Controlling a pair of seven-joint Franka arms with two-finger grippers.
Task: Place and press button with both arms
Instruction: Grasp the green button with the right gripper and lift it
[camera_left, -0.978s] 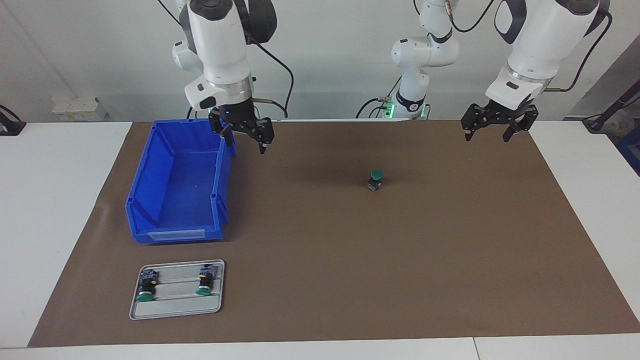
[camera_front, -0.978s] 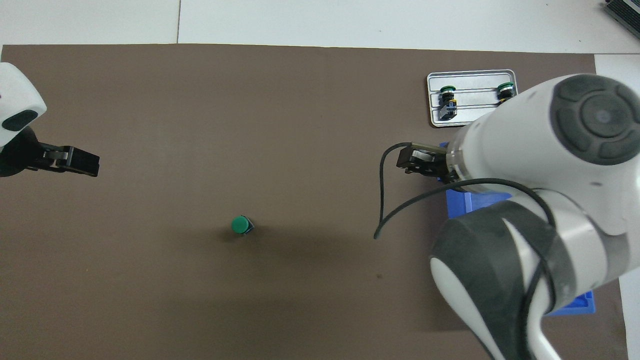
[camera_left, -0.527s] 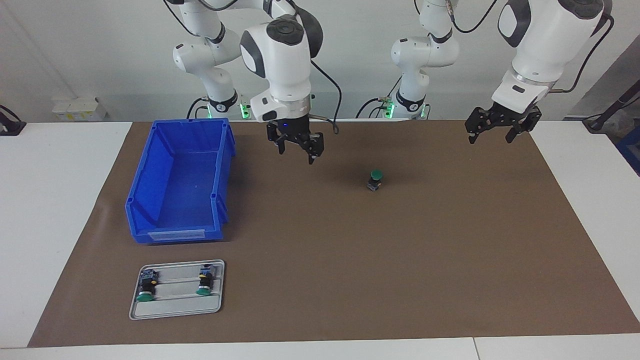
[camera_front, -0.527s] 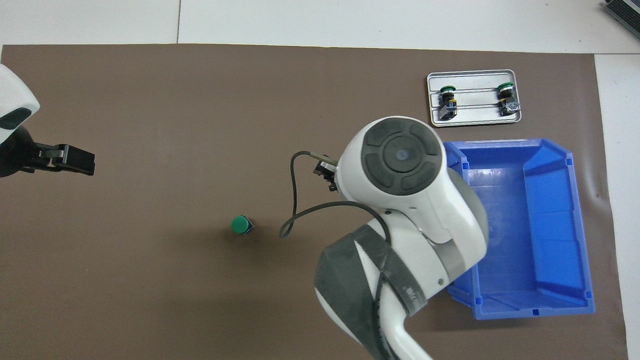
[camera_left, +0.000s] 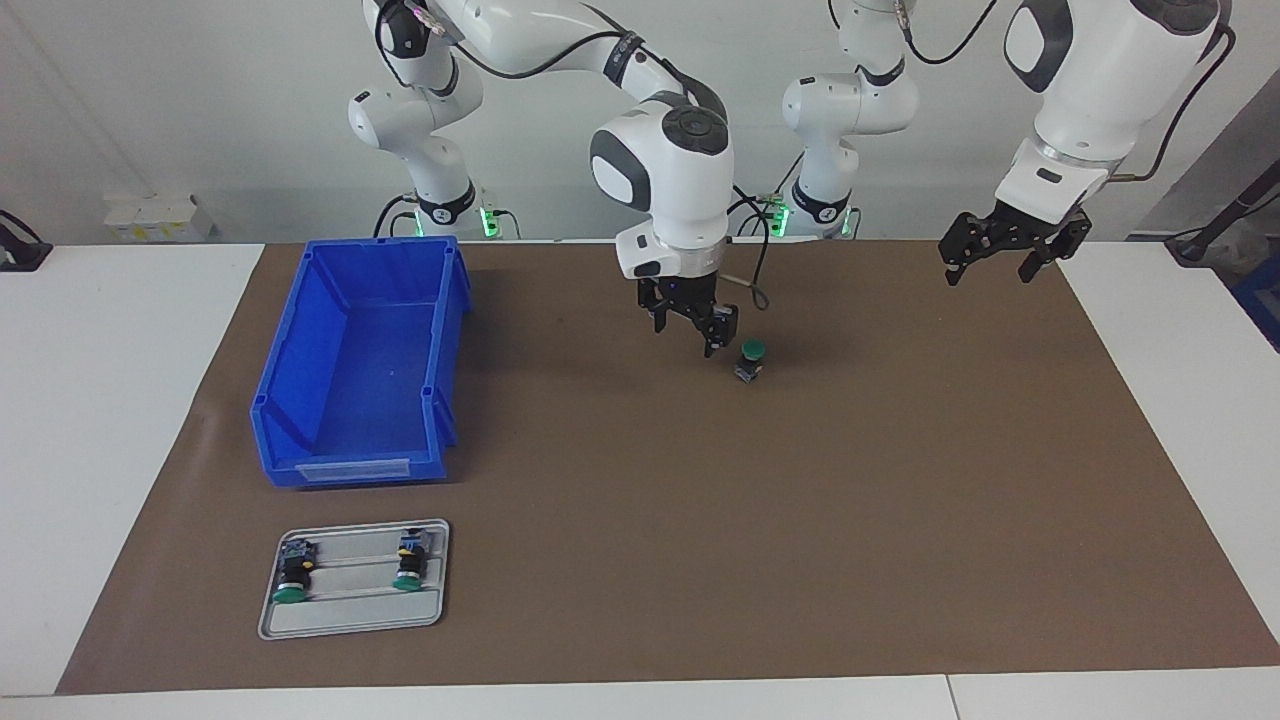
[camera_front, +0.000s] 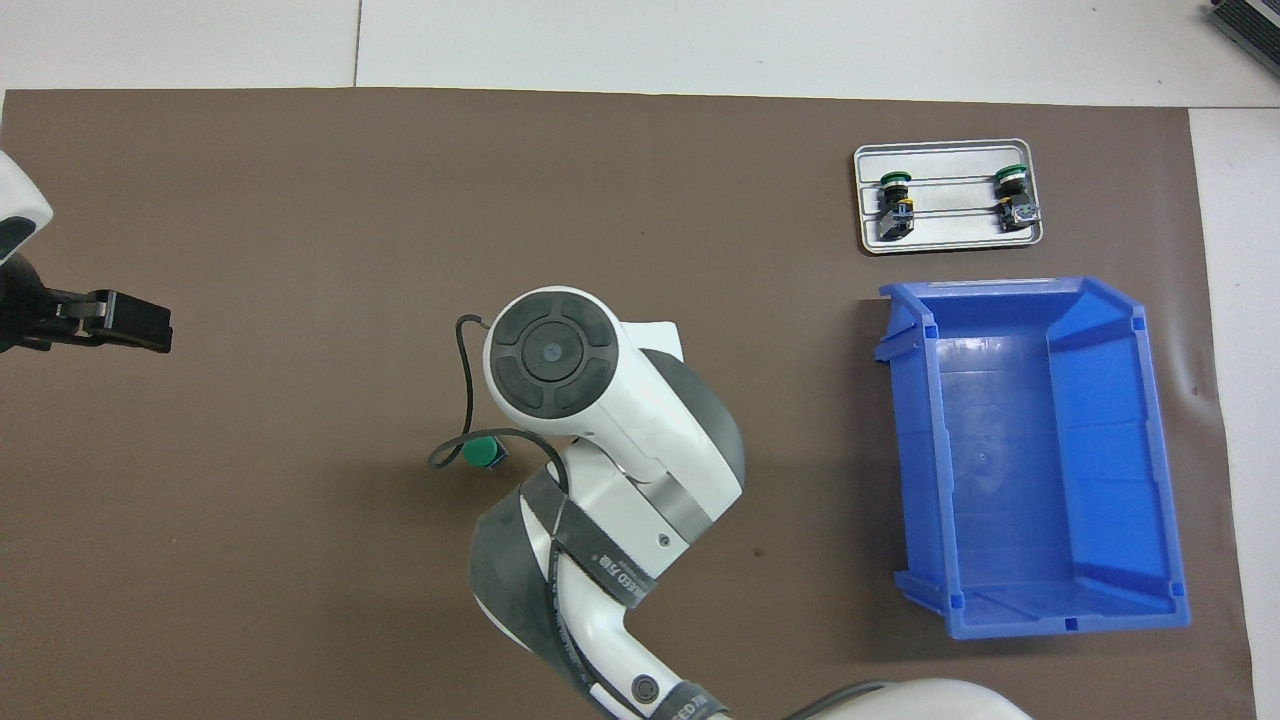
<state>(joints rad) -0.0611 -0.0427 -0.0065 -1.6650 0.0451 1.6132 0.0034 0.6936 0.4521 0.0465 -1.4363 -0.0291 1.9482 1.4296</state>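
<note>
One button (camera_left: 750, 360) stands upright on the brown mat, green cap up; it also shows in the overhead view (camera_front: 483, 452). My right gripper (camera_left: 688, 335) is open and empty, well above the mat near the button toward the right arm's end, not touching it. In the overhead view the right arm's wrist (camera_front: 550, 355) hides this gripper. My left gripper (camera_left: 985, 275) is open and empty, raised over the mat's edge at the left arm's end, also seen in the overhead view (camera_front: 120, 325); that arm waits.
A blue bin (camera_left: 290, 400) stands open and empty at the right arm's end (camera_front: 1110, 340). Farther from the robots a grey tray (camera_left: 350, 618) holds two more buttons lying on their sides (camera_front: 947, 240).
The right arm has swung from over the blue bin's corner across the mat and come down toward the button. The left gripper has drifted slightly. The button has not moved.
</note>
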